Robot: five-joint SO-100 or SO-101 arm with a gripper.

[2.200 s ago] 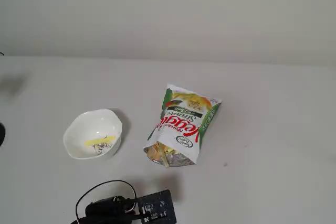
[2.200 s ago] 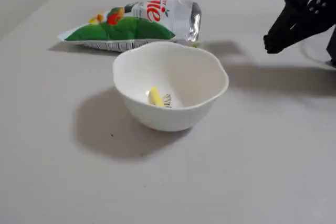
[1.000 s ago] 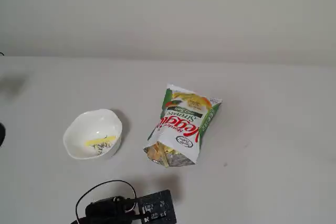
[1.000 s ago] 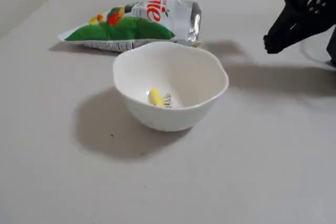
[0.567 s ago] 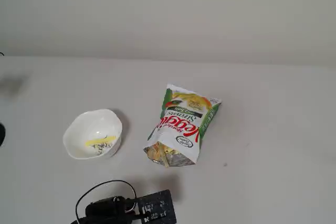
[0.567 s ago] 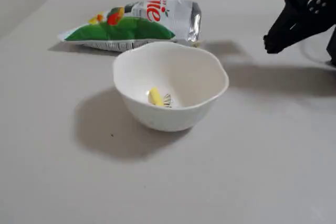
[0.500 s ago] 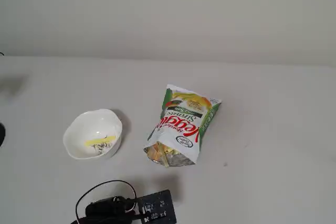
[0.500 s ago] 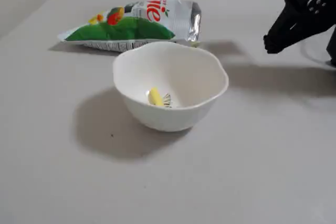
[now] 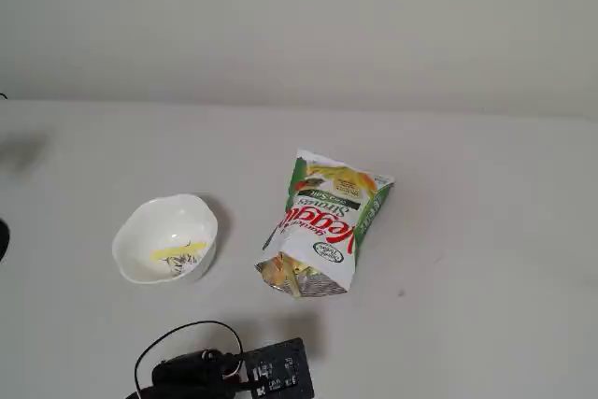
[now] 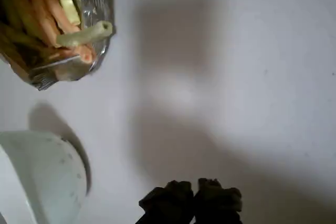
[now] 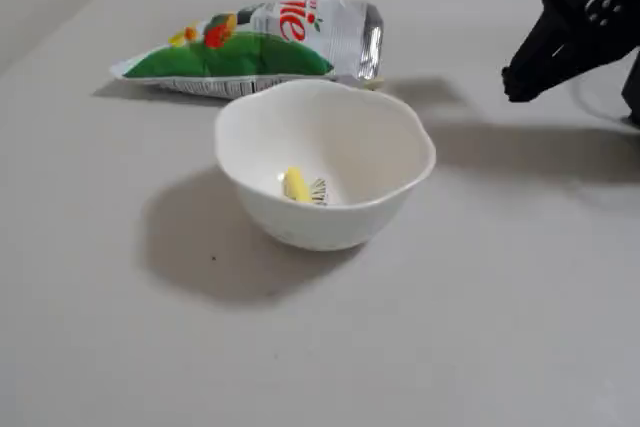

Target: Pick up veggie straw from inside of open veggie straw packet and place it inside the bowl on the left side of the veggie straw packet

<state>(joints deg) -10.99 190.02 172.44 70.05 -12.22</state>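
One veggie straw [image 11: 295, 185] lies inside the bowl [image 11: 390, 137], beside the veggie straw packet [image 9: 322, 221] mid-worktop [image 9: 486, 231]; my hand [image 10: 193, 196] hangs closed and empty near the worktop's front edge

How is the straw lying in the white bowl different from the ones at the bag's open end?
The veggie straw lies alone in the bowl, clear of the bag; the other straws crowd the veggie straw packet's mouth. It is pale yellow, while several of those are orange. One pale straw pokes past the foil edge. All are thin sticks.
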